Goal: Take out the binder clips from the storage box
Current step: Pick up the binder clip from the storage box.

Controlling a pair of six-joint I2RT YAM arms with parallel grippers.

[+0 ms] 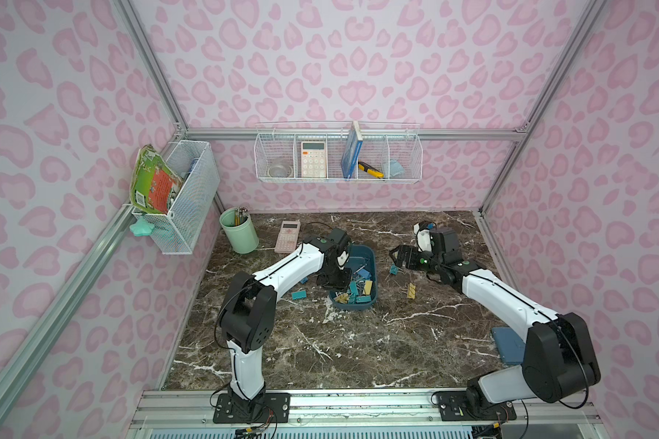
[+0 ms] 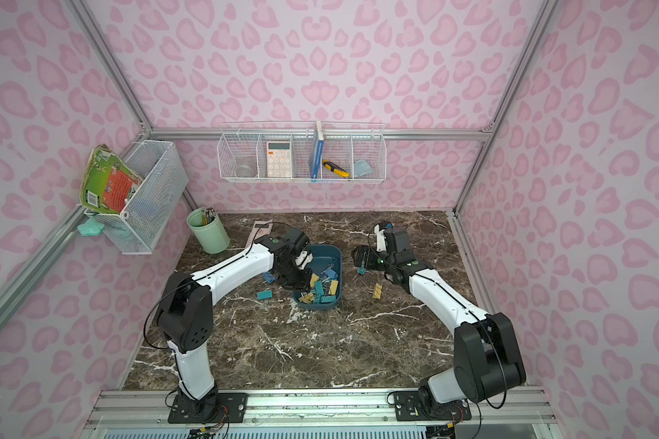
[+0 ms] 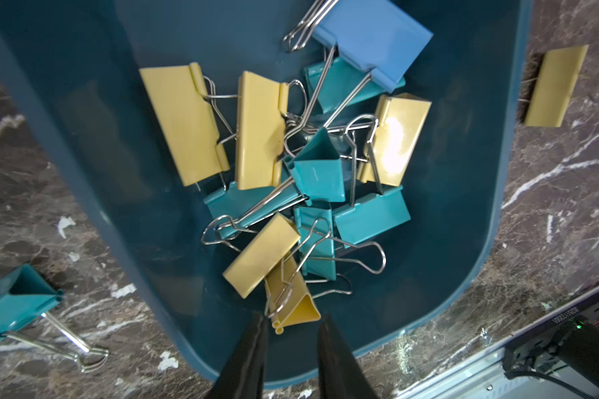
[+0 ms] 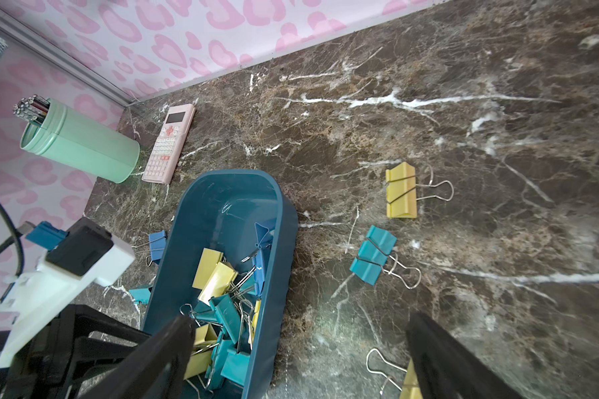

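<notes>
The dark teal storage box (image 1: 371, 255) (image 2: 336, 254) stands mid-table and holds a tangle of yellow, teal and blue binder clips (image 3: 320, 169) (image 4: 222, 304). My left gripper (image 3: 293, 319) (image 1: 333, 282) reaches down into the box's near end, closing on the end of a yellow binder clip (image 3: 291, 307). My right gripper (image 4: 301, 331) (image 1: 396, 259) hovers open over the table, right of the box, with nothing between its fingers. Loose clips lie outside: teal (image 1: 298, 294) and blue (image 1: 304, 280) on the left, teal (image 4: 372, 255) and yellow (image 4: 400, 193) on the right.
A mint pencil cup (image 1: 239, 230) and a pink calculator (image 1: 287, 236) stand at the back left. A flat blue-grey case (image 1: 508, 344) lies by the right arm's elbow. White wire baskets (image 1: 337, 152) hang on the walls. Another yellow clip (image 4: 408, 383) lies by my right fingertip.
</notes>
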